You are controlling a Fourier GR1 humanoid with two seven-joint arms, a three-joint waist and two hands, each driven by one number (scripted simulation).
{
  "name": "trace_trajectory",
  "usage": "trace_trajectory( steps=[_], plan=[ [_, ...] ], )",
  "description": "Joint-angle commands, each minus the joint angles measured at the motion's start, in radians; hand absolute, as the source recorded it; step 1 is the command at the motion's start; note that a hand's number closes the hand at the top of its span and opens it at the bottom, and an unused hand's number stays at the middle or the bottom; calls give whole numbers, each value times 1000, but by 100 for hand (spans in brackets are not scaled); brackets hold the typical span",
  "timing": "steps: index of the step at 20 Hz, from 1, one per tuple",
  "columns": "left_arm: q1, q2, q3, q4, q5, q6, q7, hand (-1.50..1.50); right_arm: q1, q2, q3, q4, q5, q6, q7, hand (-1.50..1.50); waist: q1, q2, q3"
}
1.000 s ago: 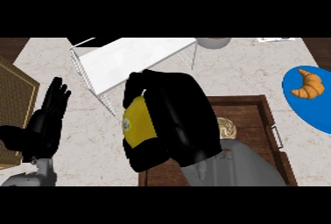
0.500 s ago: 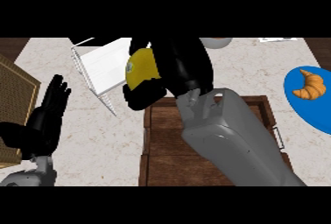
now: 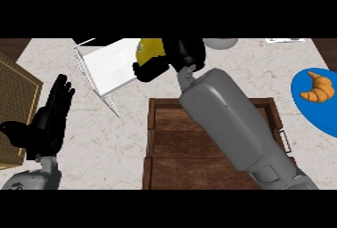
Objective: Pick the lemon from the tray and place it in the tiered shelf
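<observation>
while the right hand [image 3: 172, 57] reaches to the far edge of the tabletop [image 3: 125, 133], its black fingers are curled round the lemon [image 3: 150, 49], of which only a yellow patch shows between them. hand and lemon are over the right end of the white tiered shelf [image 3: 108, 67], which stands at the far edge, left of the middle; whether the lemon touches the shelf cannot be told. the grey right forearm [image 3: 230, 120] runs from the near edge diagonally up across the brown wooden tray [image 3: 164, 151] and hides much of it. the tray lies on the tabletop's near middle, and the parts of it that show hold nothing. the left hand [image 3: 46, 124] rests open near the left edge, fingers straight and pointing towards the far side, holding nothing, well apart from the shelf and the tray. behind it, at the left edge, stands a woven tan basket [image 3: 16, 107]. at the right edge a blue plate [image 3: 326, 113] carries a croissant [image 3: 317, 88]. a grey round thing [image 3: 220, 42] sits at the far edge just right of the right hand, too cut off to name
</observation>
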Motion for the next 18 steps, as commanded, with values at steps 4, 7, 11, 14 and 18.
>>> trace_trajectory(
  steps=[4,7,11,14,18],
  plan=[
    [8,-18,-11,-2,-10,-11,-24,0,-100,0,-14,311,-90,-191,-216,150,12,3,0],
    [-58,8,23,10,7,-21,37,0,-166,0,-47,433,-118,-209,-280,150,12,5,0],
    [-37,-7,-7,-37,-18,-12,56,0,-199,0,33,534,-152,-240,-302,150,16,4,0],
    [-68,-10,-14,-34,-20,-13,63,0,-214,0,-33,569,-274,-349,-326,150,44,13,0],
    [-80,-22,-14,-15,-38,3,63,0,-259,0,-50,686,-349,-264,-393,-150,43,16,0]
  ],
)
